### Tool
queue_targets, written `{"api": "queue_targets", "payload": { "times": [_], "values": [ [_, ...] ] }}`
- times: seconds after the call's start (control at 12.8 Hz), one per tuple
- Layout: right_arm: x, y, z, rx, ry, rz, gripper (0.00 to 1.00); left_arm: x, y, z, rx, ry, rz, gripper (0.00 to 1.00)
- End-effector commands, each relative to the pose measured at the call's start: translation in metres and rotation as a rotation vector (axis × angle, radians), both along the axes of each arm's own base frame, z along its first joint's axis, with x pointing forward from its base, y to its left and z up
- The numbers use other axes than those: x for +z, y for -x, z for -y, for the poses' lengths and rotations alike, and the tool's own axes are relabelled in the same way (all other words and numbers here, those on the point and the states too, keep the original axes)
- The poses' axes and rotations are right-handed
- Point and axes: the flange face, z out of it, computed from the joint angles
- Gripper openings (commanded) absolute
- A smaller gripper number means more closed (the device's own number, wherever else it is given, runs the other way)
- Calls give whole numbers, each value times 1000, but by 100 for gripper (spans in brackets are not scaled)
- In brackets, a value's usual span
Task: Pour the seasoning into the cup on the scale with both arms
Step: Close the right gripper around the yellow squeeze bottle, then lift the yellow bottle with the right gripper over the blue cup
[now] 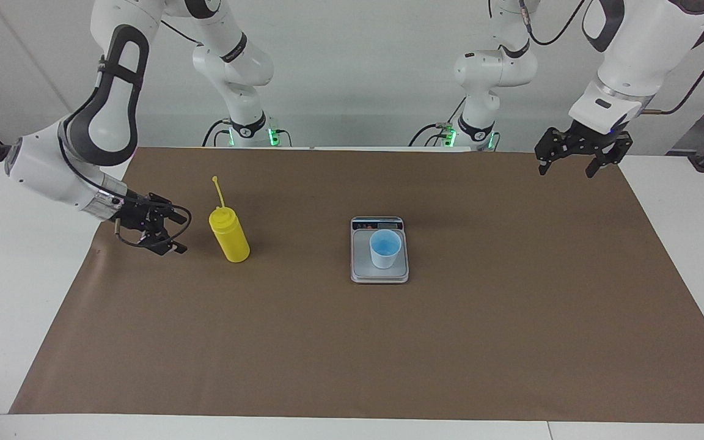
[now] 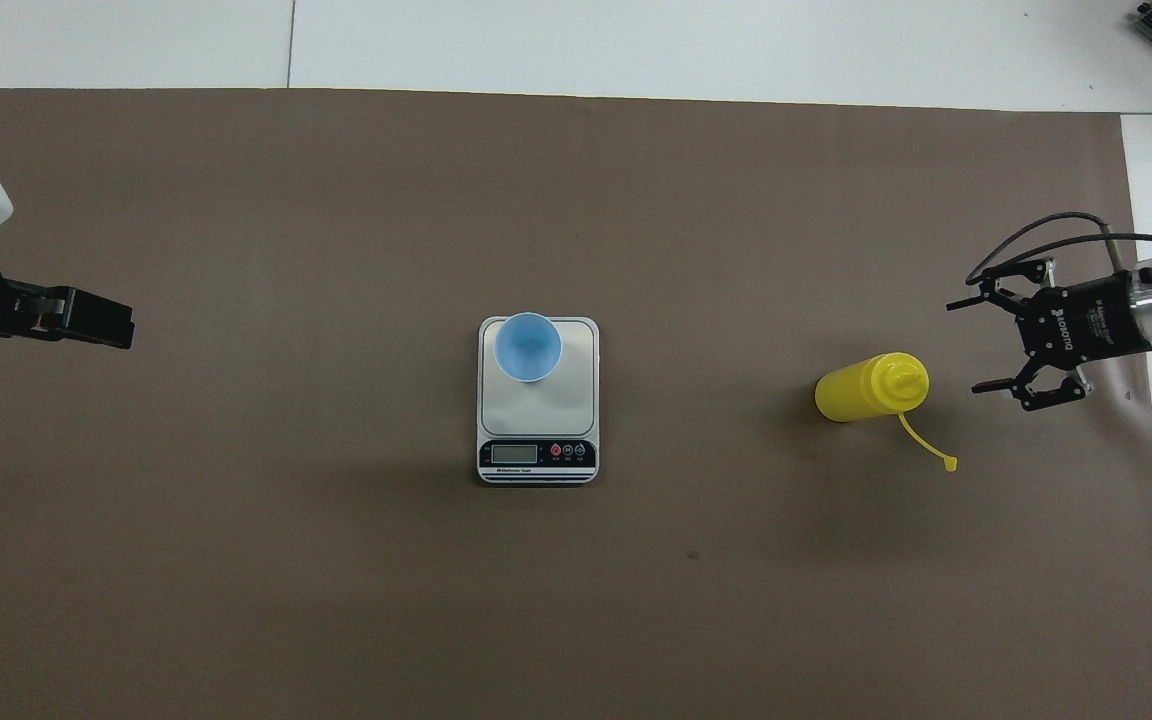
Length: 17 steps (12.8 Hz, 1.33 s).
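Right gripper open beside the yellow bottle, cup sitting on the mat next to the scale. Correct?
One error: the cup is not on the mat; it stands on the scale, on its weighing plate, as the facing view shows. The rest holds: the right gripper is open beside the yellow bottle, not touching it.
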Motion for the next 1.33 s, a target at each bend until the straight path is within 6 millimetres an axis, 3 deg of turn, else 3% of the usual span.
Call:
{"api": "queue_targets", "payload": {
  "times": [0.0,0.55,1.25],
  "values": [
    [-57,-4,5,17,-119,24,100,7,4,-8,4,9,-12,100],
    [-75,34,-33,-8,-307,-82,100,15,0,-12,15,25,-14,100],
    [-79,33,-51,-111,-324,-136,100,11,1,-8,7,26,-9,100]
  ]
}}
